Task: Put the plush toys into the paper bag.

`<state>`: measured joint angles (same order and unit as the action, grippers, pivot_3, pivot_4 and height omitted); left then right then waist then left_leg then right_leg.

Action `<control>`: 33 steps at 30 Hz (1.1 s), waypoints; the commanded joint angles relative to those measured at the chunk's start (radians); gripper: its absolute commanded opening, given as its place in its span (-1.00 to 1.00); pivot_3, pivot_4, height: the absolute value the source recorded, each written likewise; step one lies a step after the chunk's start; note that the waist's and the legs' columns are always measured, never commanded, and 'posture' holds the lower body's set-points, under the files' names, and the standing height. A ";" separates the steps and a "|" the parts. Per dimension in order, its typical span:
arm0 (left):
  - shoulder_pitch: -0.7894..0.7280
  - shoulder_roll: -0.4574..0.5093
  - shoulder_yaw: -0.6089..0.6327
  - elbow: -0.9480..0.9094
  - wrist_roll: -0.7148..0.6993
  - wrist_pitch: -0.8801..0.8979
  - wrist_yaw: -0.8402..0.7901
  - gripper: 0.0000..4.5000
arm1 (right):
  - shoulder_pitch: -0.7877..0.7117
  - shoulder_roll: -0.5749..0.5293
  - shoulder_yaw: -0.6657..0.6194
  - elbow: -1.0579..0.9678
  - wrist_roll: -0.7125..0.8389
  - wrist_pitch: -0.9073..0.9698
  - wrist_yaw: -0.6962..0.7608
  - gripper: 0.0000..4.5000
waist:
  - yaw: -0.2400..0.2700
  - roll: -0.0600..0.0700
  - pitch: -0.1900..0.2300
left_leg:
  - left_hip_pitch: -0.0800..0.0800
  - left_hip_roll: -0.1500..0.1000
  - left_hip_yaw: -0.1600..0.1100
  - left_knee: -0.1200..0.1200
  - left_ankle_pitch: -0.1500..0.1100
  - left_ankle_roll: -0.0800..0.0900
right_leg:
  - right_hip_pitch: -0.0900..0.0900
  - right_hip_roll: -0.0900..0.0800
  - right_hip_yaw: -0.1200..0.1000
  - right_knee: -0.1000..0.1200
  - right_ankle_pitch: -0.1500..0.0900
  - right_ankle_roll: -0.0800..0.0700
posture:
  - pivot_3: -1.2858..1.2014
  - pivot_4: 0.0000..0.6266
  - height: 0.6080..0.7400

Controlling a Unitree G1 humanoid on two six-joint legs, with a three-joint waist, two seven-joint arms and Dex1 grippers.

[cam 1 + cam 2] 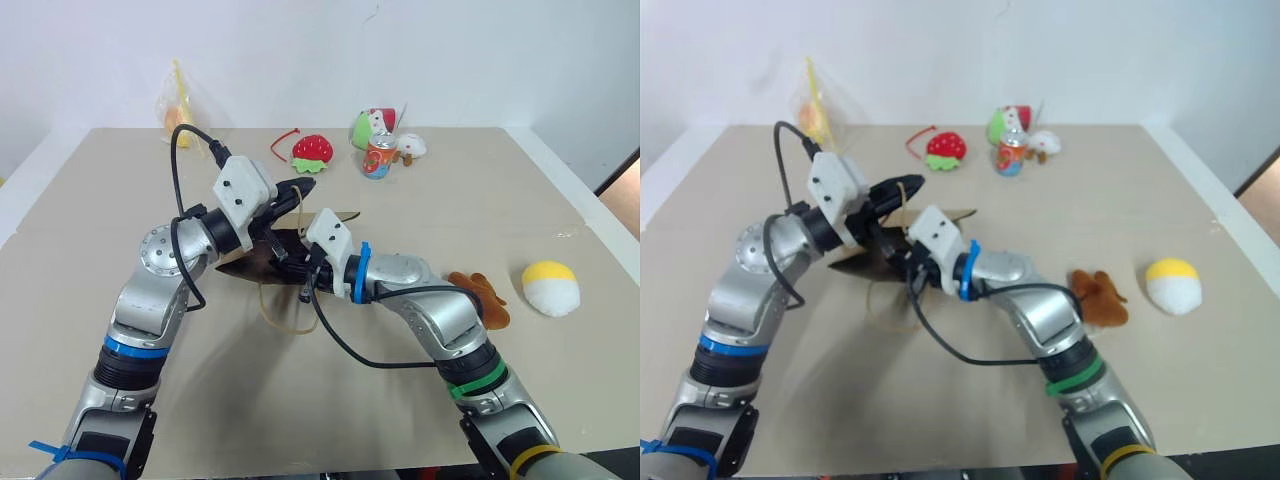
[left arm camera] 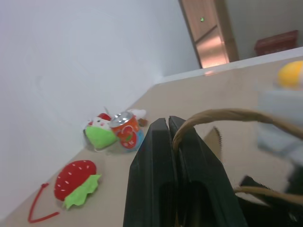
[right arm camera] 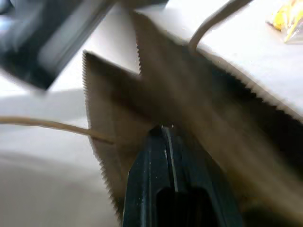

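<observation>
Opening the paper bag (image 1: 268, 255) is the step in hand, judging by how both arms meet over it near the middle of the worktop (image 1: 560, 180). The left gripper (image 2: 171, 124) has its fingers pressed fully together, with one tan cord handle (image 2: 222, 116) looped around them, so the robot seems to hold the bag up by that handle rather than by the paper. The right gripper (image 3: 164, 130) also has its fingers closed flat against each other, their tips at the serrated brown rim; whether paper is truly pinched between them cannot be told.

To do this well, the robot should draw the two sides of the mouth apart gently, since kraft paper creases and tears at the rim, and keep the opening facing the toys. Two of the plush toys lie outside the bag, to the robot's right: the orange-brown animal (image 1: 482, 298) beside the right forearm, and the white ball with a yellow top (image 1: 551, 288) just beyond it. The strawberry plush (image 1: 312, 150) at the far edge should be put in the bag too.
</observation>
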<state>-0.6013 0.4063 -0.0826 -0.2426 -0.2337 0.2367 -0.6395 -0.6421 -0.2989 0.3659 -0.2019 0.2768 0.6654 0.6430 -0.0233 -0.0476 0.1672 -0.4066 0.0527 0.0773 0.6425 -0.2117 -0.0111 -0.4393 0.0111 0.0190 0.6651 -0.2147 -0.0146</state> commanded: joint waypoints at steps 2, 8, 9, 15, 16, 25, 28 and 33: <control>-0.048 -0.010 0.026 0.007 0.037 -0.026 0.055 -1.00 | 0.019 -0.006 0.036 0.000 -0.070 -0.056 -0.009 -0.99 | 0.000 0.000 0.000 | 0.000 0.000 0.000 0.000 0.000 0.000 | 0.000 0.000 0.000 0.000 0.000 0.000 | 0.03 -0.52 1.00; -0.071 -0.012 0.039 0.035 0.062 -0.038 0.088 -1.00 | 0.045 -0.028 0.057 0.004 -0.127 -0.097 0.004 -0.99 | 0.000 0.000 0.000 | 0.000 0.000 0.000 0.000 0.000 0.000 | 0.000 0.000 0.000 0.000 0.000 0.000 | 0.03 -0.52 1.00; -0.076 -0.014 0.042 0.038 0.063 -0.033 0.098 -1.00 | 0.047 -0.030 0.056 0.003 -0.133 -0.100 0.005 -0.99 | 0.000 0.000 0.000 | 0.000 0.000 0.000 0.000 0.000 0.000 | 0.000 0.000 0.000 0.000 0.000 0.000 | 0.03 -0.52 1.00; -0.098 -0.019 0.051 0.056 0.070 -0.018 0.129 -1.00 | 0.070 -0.035 0.068 0.005 -0.170 -0.125 0.017 -0.99 | 0.000 0.000 0.000 | 0.000 0.000 0.000 0.000 0.000 0.000 | 0.000 0.000 0.000 0.000 0.000 0.000 | 0.03 -0.52 1.00; -0.105 -0.021 0.056 0.057 0.067 -0.012 0.135 -1.00 | 0.074 -0.037 0.070 0.005 -0.176 -0.130 0.020 -0.99 | 0.000 0.000 0.000 | 0.000 0.000 0.000 0.000 0.000 0.000 | 0.000 0.000 0.000 0.000 0.000 0.000 | 0.03 -0.52 1.00; -0.084 -0.028 0.026 -0.006 0.083 -0.047 0.121 -1.00 | 0.121 -0.026 0.065 0.068 -0.206 -0.146 0.027 -0.99 | 0.000 0.000 0.000 | 0.000 0.000 0.000 0.000 0.000 0.000 | 0.000 0.000 0.000 0.000 0.000 0.000 | 0.03 -0.52 1.00; -0.047 -0.029 0.012 -0.059 0.097 -0.099 0.111 -1.00 | 0.135 0.012 0.029 0.070 -0.168 -0.081 0.015 -0.99 | -0.001 0.000 0.000 | 0.000 0.000 0.001 -0.001 0.000 0.000 | 0.000 0.000 0.001 0.000 0.000 0.000 | 0.03 -0.52 1.00; -0.018 -0.045 0.011 -0.141 0.091 -0.111 0.124 -1.00 | 0.135 0.020 0.023 0.101 -0.194 -0.074 -0.003 -0.99 | 0.000 0.000 0.000 | 0.000 0.001 0.000 -0.001 0.001 -0.001 | 0.000 0.000 0.000 0.000 0.000 0.000 | 0.03 -0.52 1.00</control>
<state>-0.6175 0.3654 -0.0812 -0.3205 -0.1367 0.1475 -0.5277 -0.5053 -0.2838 0.4108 -0.1046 0.0904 0.5950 0.6504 -0.0235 -0.0477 0.1671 -0.4064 0.0534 0.0774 0.6420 -0.2112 -0.0120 -0.4394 0.0110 0.0191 0.6651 -0.2145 -0.0146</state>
